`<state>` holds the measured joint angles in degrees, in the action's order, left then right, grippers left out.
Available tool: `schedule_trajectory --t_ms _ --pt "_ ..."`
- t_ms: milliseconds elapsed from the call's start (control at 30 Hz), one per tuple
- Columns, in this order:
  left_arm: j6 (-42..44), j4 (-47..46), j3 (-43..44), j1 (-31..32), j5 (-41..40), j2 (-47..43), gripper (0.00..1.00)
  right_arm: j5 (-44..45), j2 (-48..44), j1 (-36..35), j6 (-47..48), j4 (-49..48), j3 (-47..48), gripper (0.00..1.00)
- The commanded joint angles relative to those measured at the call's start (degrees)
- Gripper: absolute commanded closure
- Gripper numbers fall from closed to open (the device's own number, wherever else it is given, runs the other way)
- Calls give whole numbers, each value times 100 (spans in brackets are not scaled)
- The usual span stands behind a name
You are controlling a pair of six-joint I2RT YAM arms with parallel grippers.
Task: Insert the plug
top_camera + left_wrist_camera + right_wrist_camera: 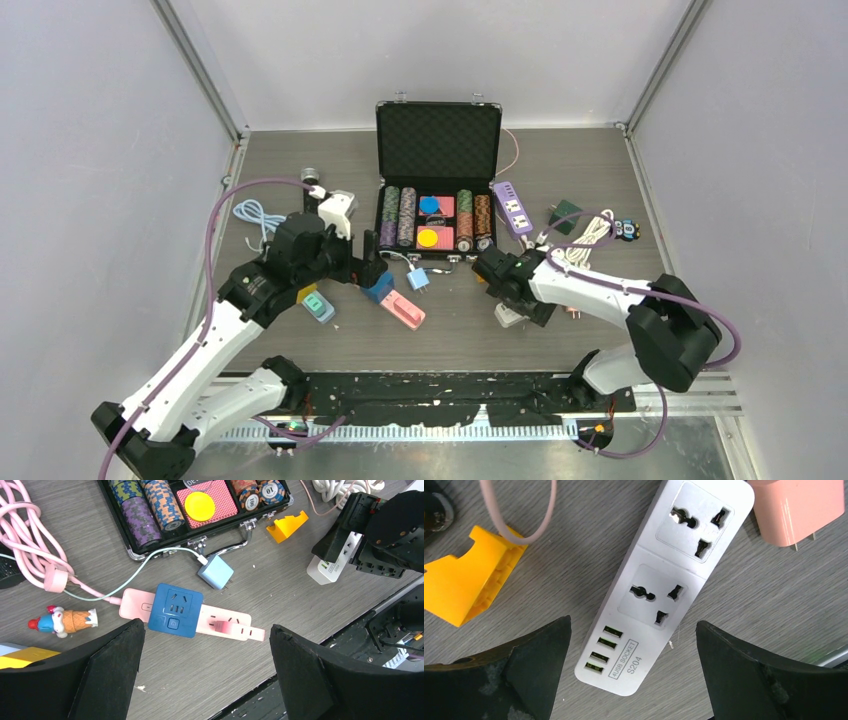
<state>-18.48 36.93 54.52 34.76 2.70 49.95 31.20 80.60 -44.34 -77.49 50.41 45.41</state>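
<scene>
Black hard case [437,140], lid upright and foam-lined, standing on a grey wood-grain tabletop [600,170]. Contents: rows of striped poker chips [162,505], and a yellow round disc [200,506] lying on a red patterned card deck [225,502]. Yellow plastic bracket [466,587], near the case's front corner. Small ice-cream-cone toy [65,621], lying on its side. Dark green plug adapter [565,216], right of the case.

We find even, diffuse light from above; shadows are soft and short. Wrist views are sharp mid-frame; right fingertips [504,680] loom dark, slightly soft. Mild sheen on white strip [664,595].
</scene>
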Motion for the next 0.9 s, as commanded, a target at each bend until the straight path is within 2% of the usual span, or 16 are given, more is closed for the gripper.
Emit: schedule_trajectory --t_ms 0,200,333,500,600,733,833,867 --pt "143 -278 -88 -6 -68 -173 6 -71 154 65 -604 -24 67 3" --pt "197 -128 -86 -12 -179 -250 6 -387 526 69 -682 -86 405 16" --pt "249 -57 -107 -7 -218 -334 5 -741 661 -12 -929 -186 609 33" --pt "283 0 -102 -6 -345 -390 5 -1091 975 -564 -1255 -351 1153 51" --pt "293 28 -101 -6 -393 -399 5 -1221 1379 -917 -1525 -220 1691 55" --pt "301 91 -82 -7 -402 -435 5 -1370 1716 -1154 -1882 -11 2160 68" --pt "314 134 -99 -7 -440 -492 5 -1319 1789 -1193 -1941 26 2389 65" --pt "316 147 -112 -5 -449 -517 5 -1200 1790 -1187 -1939 97 2431 52"
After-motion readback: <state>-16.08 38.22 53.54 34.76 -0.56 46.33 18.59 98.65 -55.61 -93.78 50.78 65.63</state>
